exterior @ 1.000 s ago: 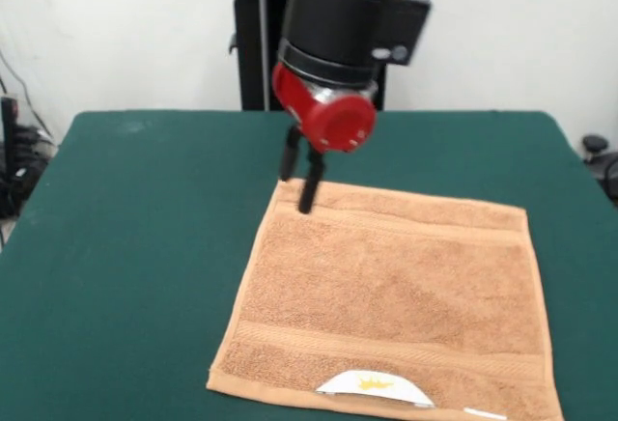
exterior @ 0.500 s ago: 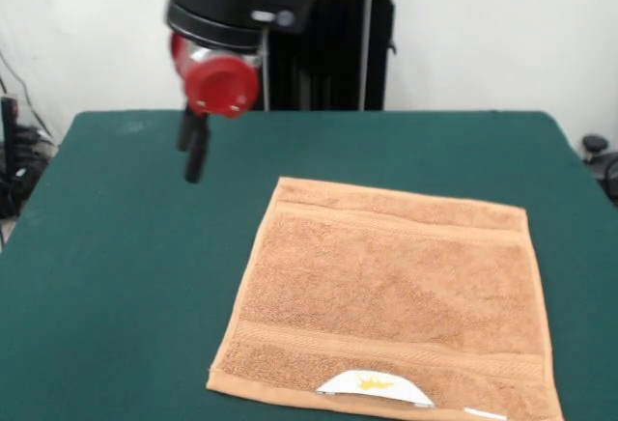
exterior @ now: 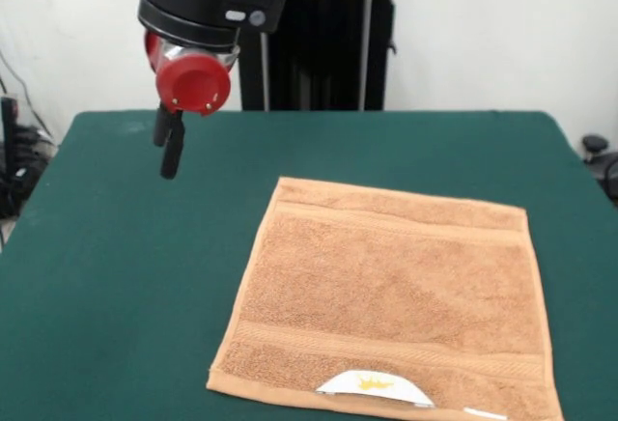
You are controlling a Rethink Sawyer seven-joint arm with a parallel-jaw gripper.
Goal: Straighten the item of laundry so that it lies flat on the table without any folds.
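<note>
The light-brown terry towel [exterior: 391, 295] lies spread flat on the dark green table [exterior: 116, 276], right of centre, with border bands across its far and near parts. Its white label [exterior: 375, 386] with a yellow mark sits at the near edge. My gripper [exterior: 168, 151] hangs above the bare table, up and to the left of the towel's far left corner, clear of the cloth. Its fingers [exterior: 173, 155] are wide open and hold nothing.
The black pedestal [exterior: 319, 44] stands behind the table's far edge. A dark object [exterior: 599, 151] sits off the table at the right. Dark cables and gear [exterior: 14, 160] lie off the left edge.
My gripper has lifted off the towel's far left corner and swung left and up over the bare table. The towel has not moved.
</note>
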